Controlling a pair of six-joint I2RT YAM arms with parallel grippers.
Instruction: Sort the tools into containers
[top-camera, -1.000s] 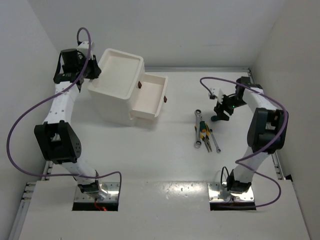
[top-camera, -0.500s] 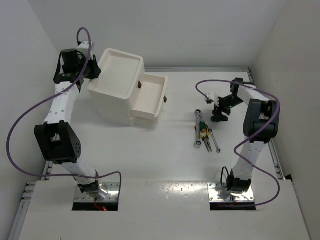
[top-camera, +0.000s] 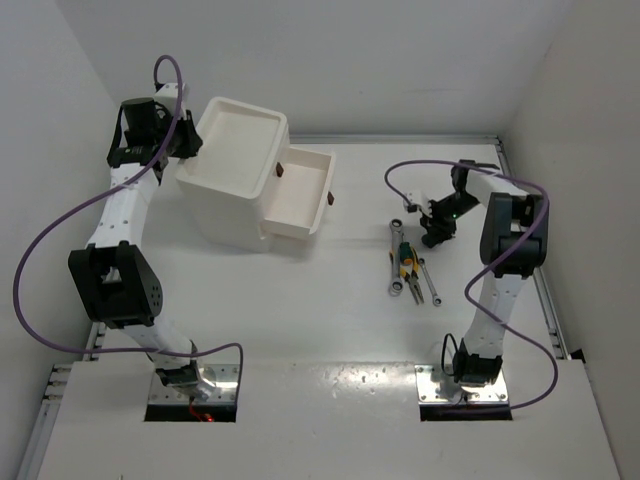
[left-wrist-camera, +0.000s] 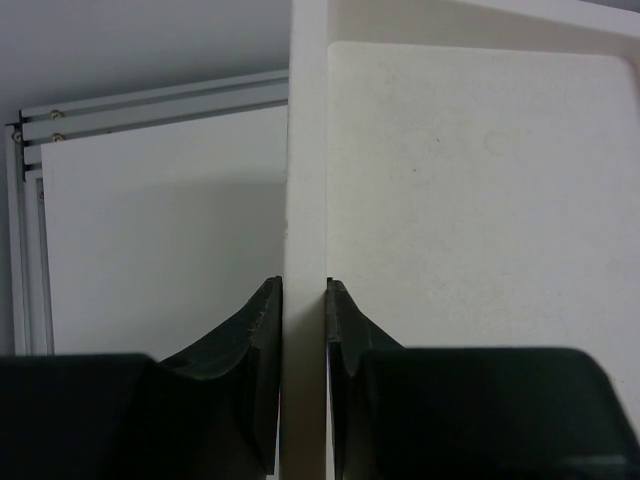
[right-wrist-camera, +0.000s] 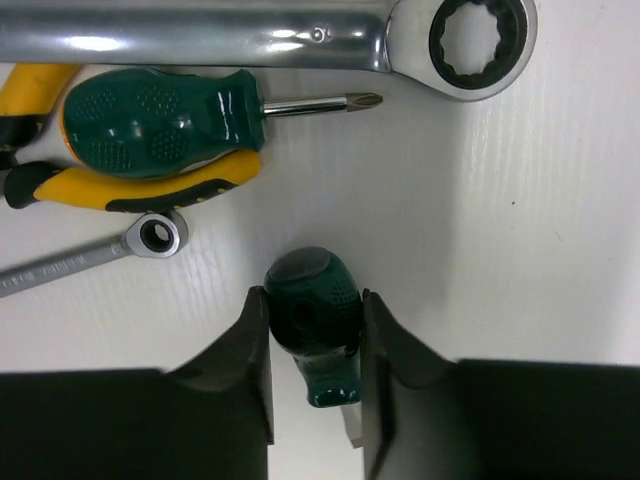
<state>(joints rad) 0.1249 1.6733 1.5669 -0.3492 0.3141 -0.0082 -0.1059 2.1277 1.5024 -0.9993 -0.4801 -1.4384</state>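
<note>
White table (top-camera: 320, 310) with cabinet (top-camera: 225, 215), tools (top-camera: 405, 262)

In the right wrist view, the large wrench (right-wrist-camera: 250, 35), the yellow-handled pliers (right-wrist-camera: 150, 190) and the small wrench (right-wrist-camera: 90, 255) are cut off by the left edge, and the lower end of the green-handled screwdriver (right-wrist-camera: 312, 310) is lost against the dark body of the right gripper (right-wrist-camera: 314, 298). In the left wrist view, only a strip of the cabinet (left-wrist-camera: 305, 150) wall and part of its top tray (left-wrist-camera: 470, 200) are shown. From above, wrenches and pliers are too small for detail.

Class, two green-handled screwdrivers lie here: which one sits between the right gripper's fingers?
The separate screwdriver, seen handle-end on; the other screwdriver lies against the yellow pliers, tip showing.
</note>
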